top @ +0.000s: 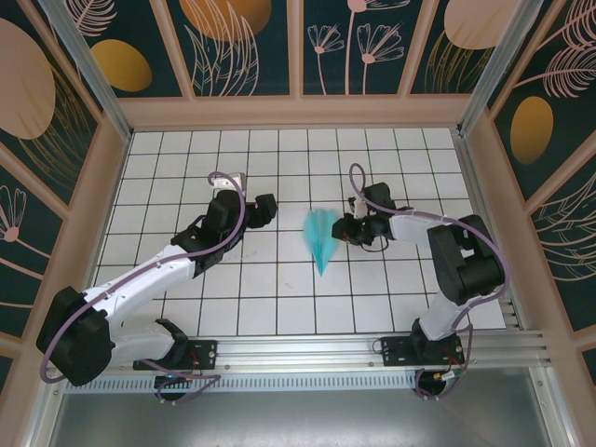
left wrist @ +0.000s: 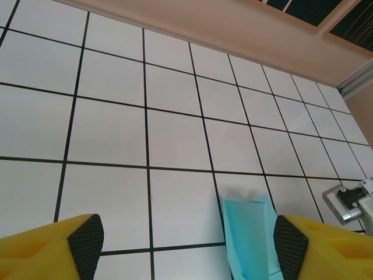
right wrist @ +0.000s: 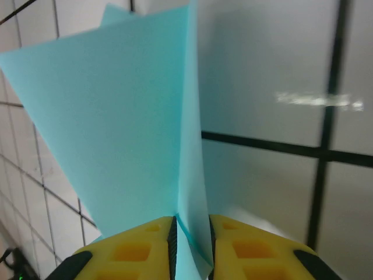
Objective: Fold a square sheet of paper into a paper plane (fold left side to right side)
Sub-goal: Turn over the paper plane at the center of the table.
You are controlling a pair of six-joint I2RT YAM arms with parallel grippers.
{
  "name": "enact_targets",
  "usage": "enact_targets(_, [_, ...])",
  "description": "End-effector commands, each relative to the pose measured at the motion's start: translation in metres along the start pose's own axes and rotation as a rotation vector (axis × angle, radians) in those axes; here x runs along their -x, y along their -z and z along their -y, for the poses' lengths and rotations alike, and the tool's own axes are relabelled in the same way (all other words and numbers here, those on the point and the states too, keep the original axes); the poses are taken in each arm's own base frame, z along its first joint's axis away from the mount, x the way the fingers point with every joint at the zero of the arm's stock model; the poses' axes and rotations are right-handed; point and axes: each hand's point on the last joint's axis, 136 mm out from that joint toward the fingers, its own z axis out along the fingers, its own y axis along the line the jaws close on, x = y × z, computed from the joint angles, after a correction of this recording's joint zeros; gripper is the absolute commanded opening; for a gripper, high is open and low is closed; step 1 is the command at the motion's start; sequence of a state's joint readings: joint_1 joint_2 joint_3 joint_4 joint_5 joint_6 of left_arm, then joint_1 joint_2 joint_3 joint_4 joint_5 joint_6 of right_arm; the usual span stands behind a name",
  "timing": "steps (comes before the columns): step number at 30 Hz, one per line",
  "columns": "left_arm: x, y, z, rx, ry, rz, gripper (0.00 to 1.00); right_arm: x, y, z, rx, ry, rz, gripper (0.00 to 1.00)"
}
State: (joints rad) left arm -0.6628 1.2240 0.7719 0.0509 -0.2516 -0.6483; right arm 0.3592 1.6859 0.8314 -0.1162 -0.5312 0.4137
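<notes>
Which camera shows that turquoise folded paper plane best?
The top view: the slim turquoise paper plane shows whole, tip to tail. The right wrist view gives a close-up of its fold loose between the right tool's fingers; the left wrist view catches one end.

Paper plane (top: 320, 240) near the middle of the white gridded counter (top: 279, 307).
The turquoise dart's tip pointed toward the counter's near edge. The right end effector (top: 346, 228) met its right side, while the left end effector (top: 264, 209) hung well apart from it, toward the left edge.
</notes>
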Motion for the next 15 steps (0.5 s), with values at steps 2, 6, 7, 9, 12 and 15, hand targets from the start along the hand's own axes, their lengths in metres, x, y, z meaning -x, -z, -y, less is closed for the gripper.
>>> enact_targets(2, [0.005, 0.002, -0.004, 0.025, -0.008, 0.022, 0.80, 0.021, 0.035, 0.011, -0.219, 0.076, 0.089, 0.42])
enact_targets(6, [0.007, 0.002, -0.005, 0.033, -0.016, 0.032, 0.83, 0.023, 0.058, -0.005, -0.313, 0.109, 0.130, 0.52])
enact_targets(7, [0.007, 0.002, -0.005, 0.035, -0.016, 0.035, 0.85, 0.020, 0.060, -0.011, -0.336, 0.117, 0.126, 0.53])
enact_targets(9, [0.007, 0.002, -0.007, 0.040, -0.017, 0.041, 0.89, 0.011, 0.056, -0.023, -0.349, 0.127, 0.108, 0.55])
enact_targets(12, [0.008, 0.004, -0.010, 0.045, -0.006, 0.057, 0.96, -0.008, 0.039, -0.036, -0.319, 0.104, 0.058, 0.55])
enact_targets(15, [0.008, 0.008, -0.014, 0.052, -0.003, 0.069, 0.98, -0.019, 0.020, -0.042, -0.321, 0.095, 0.027, 0.56])
